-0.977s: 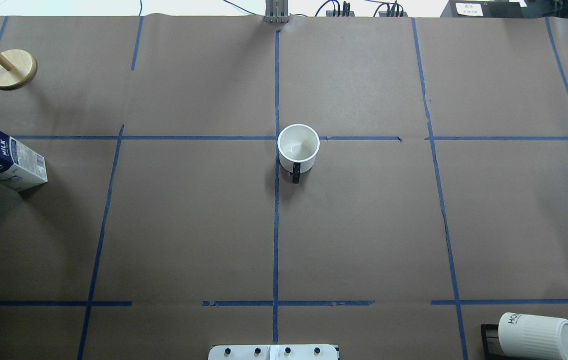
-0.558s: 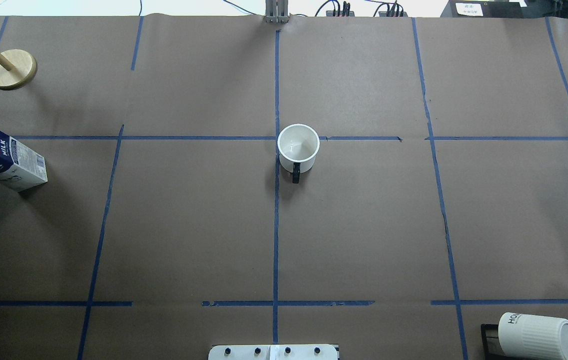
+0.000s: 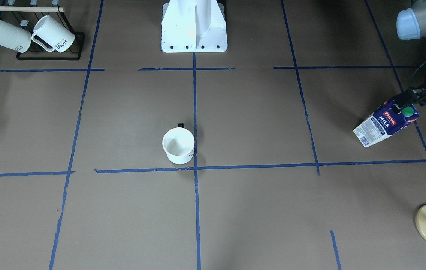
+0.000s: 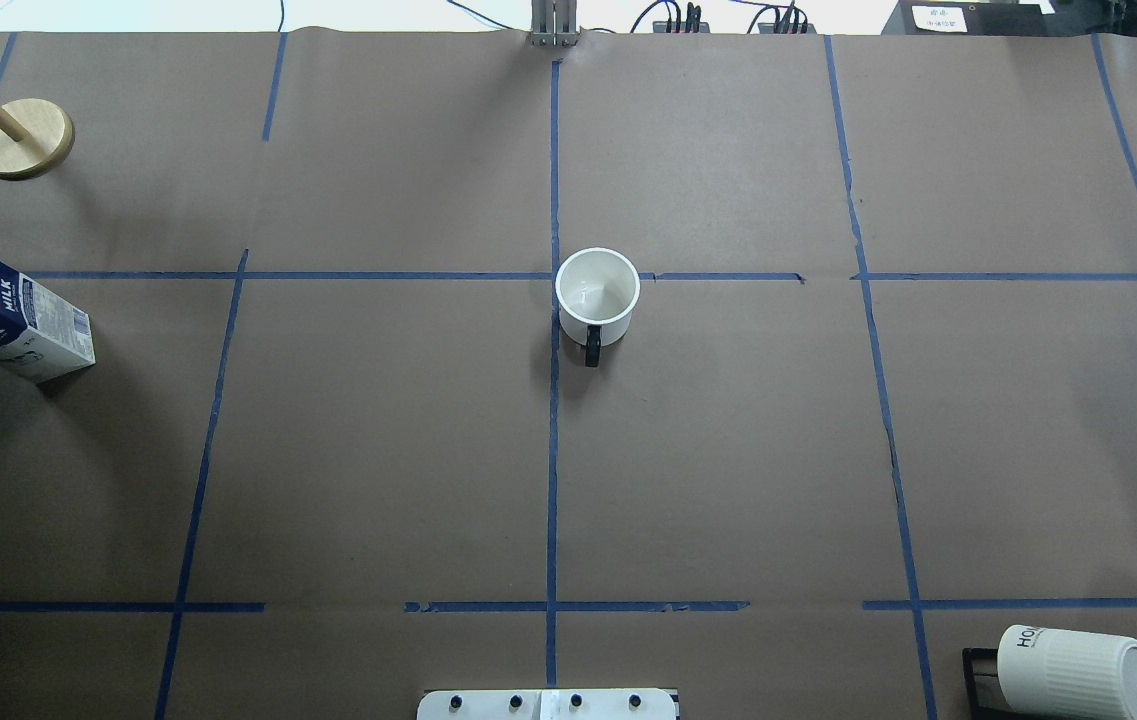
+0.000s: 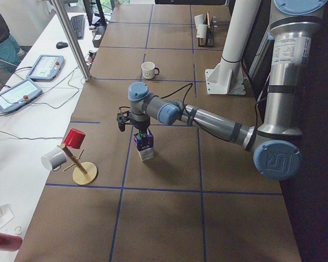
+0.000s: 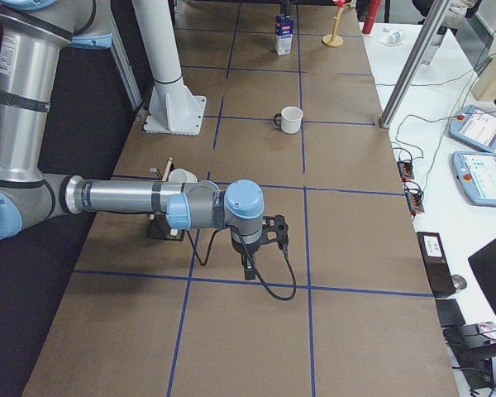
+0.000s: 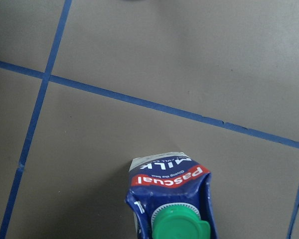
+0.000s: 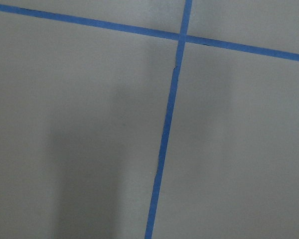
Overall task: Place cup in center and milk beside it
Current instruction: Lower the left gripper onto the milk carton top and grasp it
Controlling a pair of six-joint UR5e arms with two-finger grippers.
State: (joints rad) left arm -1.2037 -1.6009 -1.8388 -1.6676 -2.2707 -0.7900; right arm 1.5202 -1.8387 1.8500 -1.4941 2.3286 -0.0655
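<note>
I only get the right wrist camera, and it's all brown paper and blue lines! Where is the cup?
Observer: The cup stands upright right next to the center, where the long blue lines cross.
Operator: And the milk?
Observer: The milk stands far off on the robot's left side, not beside the cup.
Operator: Is anything grabbing it?
Observer: The left end effector is right at the milk's top. I cannot tell whether it has closed.
</note>
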